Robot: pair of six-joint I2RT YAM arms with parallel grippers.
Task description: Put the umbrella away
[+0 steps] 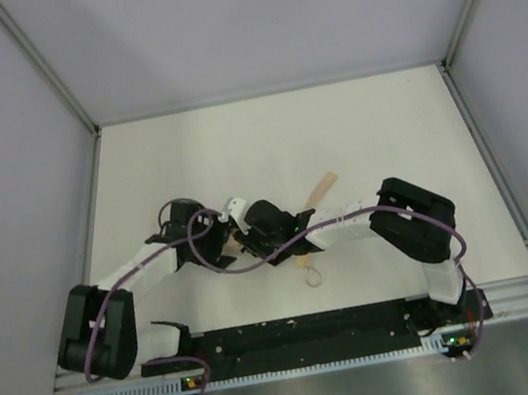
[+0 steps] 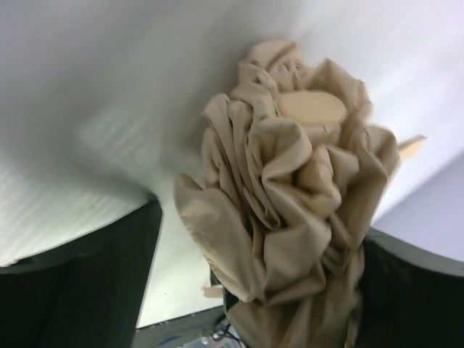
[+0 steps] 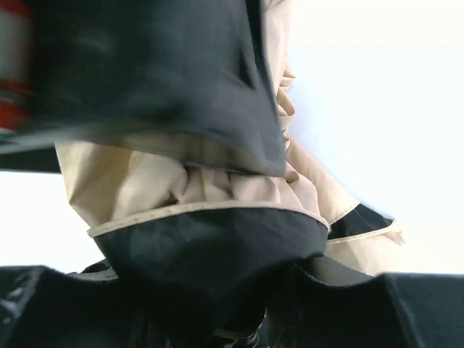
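The umbrella (image 2: 290, 188) is a bunched beige bundle with a flat tan end cap (image 2: 312, 107). It lies between the fingers of my left gripper (image 2: 261, 290), which stand wide open; the left finger (image 2: 80, 283) is apart from the cloth. In the right wrist view my right gripper (image 3: 239, 290) is shut on the umbrella (image 3: 145, 181), on its beige cloth and black lining. From above, both grippers meet mid-table, left gripper (image 1: 218, 238) against right gripper (image 1: 253, 235), hiding most of the umbrella. A tan strip (image 1: 323, 188) and the loop strap (image 1: 312, 273) stick out.
The white table (image 1: 275, 140) is boxed in by grey walls with metal rails (image 1: 78, 117) at both sides. A black base bar (image 1: 307, 330) runs along the near edge. Purple cables (image 1: 254, 260) loop between the arms. A blurred dark shape (image 3: 145, 72) fills the top of the right wrist view.
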